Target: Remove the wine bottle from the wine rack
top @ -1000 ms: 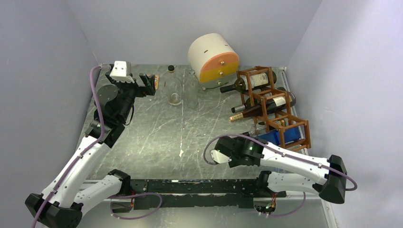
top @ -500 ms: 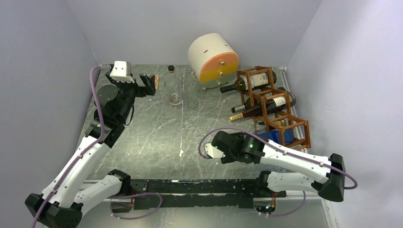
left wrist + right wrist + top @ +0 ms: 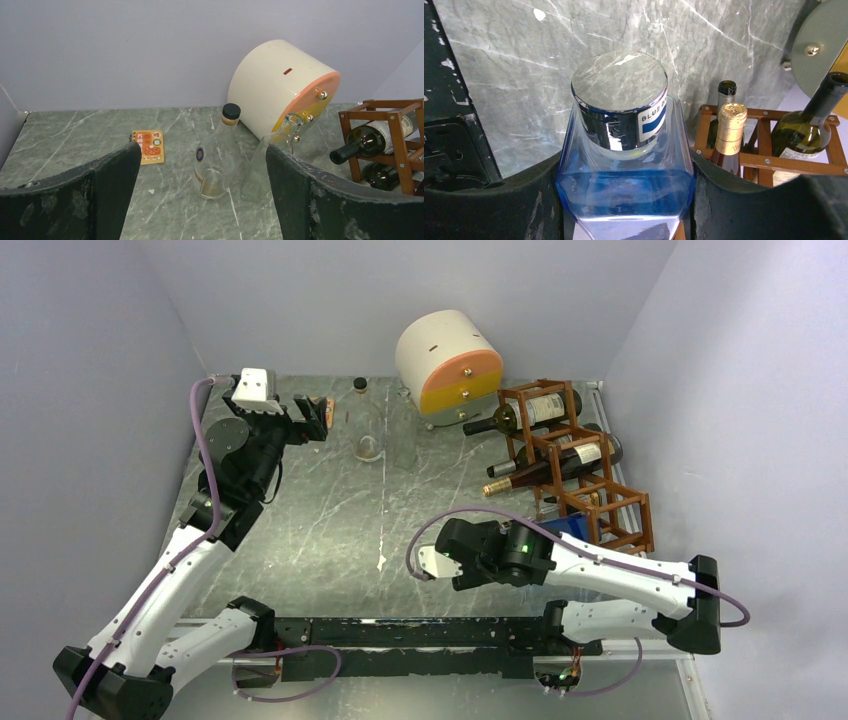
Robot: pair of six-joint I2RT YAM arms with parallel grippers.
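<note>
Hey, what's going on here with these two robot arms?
The right tool is shut on a blue bottle with a silver cap, holding it at the near end of the wooden rack. Three wine bottles lie in the rack. The left tool hangs open over the far left of the table, holding nothing.

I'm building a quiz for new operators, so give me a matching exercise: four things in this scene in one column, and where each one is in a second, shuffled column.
Things:
1. blue bottle
2. clear bottle with black cap
3. orange card
4. gold-foil-topped bottle

Places:
A. lying in the wine rack
B. flat on the table
C. between the right fingers
D. standing upright on the table

Pairs: 1-C, 2-D, 3-B, 4-A
</note>
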